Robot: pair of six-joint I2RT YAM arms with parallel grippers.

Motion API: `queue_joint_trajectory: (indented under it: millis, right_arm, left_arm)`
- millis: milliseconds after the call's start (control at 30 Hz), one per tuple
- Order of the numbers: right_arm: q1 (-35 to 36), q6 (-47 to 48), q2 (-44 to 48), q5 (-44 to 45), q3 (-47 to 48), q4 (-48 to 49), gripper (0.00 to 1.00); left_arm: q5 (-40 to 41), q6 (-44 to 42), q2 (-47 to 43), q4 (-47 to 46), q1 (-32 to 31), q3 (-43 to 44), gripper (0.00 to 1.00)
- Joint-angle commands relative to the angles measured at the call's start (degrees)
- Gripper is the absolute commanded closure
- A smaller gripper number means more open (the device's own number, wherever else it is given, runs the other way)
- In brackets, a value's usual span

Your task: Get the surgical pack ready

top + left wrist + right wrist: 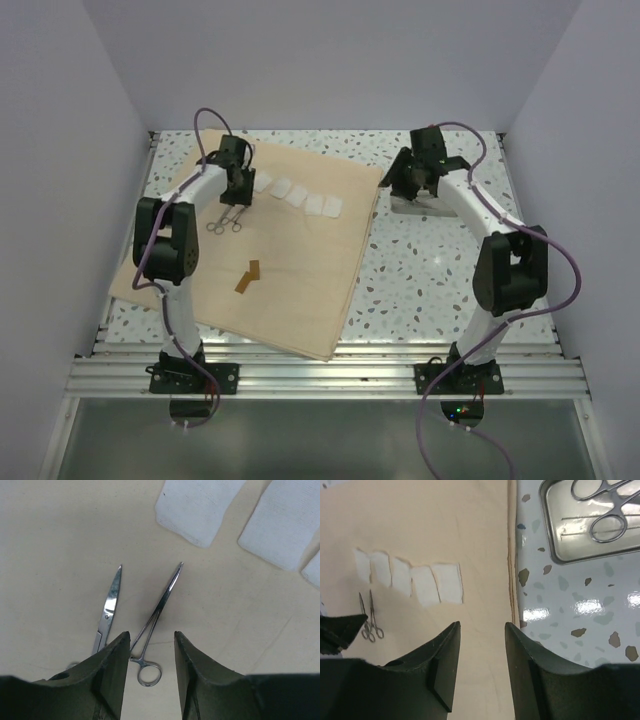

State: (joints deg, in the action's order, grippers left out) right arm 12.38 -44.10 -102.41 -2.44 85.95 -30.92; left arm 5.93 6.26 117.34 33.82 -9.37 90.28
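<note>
Tan fabric sheet (300,270) bears steel scissors (109,605), slim forceps (161,609), white gauze squares (197,505). Beside it, a shallow grey metal tray (590,556) holds ring-handled instruments (614,501). Left gripper (151,636) and right gripper (482,626) gape, empty.

There is one tan fabric sheet (300,290). Seen from above, it carries five white gauze squares (300,193) in a row toward 1 o'clock from its middle, one pair of scissors (107,612) and one pair of forceps (160,610) toward 10 o'clock, and two brown strips (248,277) toward 6 o'clock. One grey tray (570,547) sits at 3 o'clock of the sheet, holding ring-handled instruments (592,528) whose number the cropped view hides.
</note>
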Motion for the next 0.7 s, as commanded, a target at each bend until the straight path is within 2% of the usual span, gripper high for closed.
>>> queue_joint_trajectory:
  millis: [0, 433, 600, 667]
  right_arm:
    - [0.1, 4.98, 3.35, -3.8, -2.36, -2.66, 0.55]
    - [0.19, 6.74, 2.48, -6.09, -2.46, -2.57, 0.55]
    - [0.19, 6.74, 1.78, -6.88, -2.28, -2.04, 0.55]
    - [0.54, 6.65, 1.08, -7.32, -1.84, -1.87, 0.55]
  left_arm:
    - [-2.24, -3.09, 1.49, -2.0, 0.49, 2.36, 0.55]
    - [-4.18, -4.06, 7.2, -4.12, 0.58, 5.43, 0.53]
    - [-4.0, -4.24, 8.43, -4.03, 0.75, 4.12, 0.57]
    - [-4.7, -3.98, 8.87, -3.68, 1.02, 3.5, 0.62]
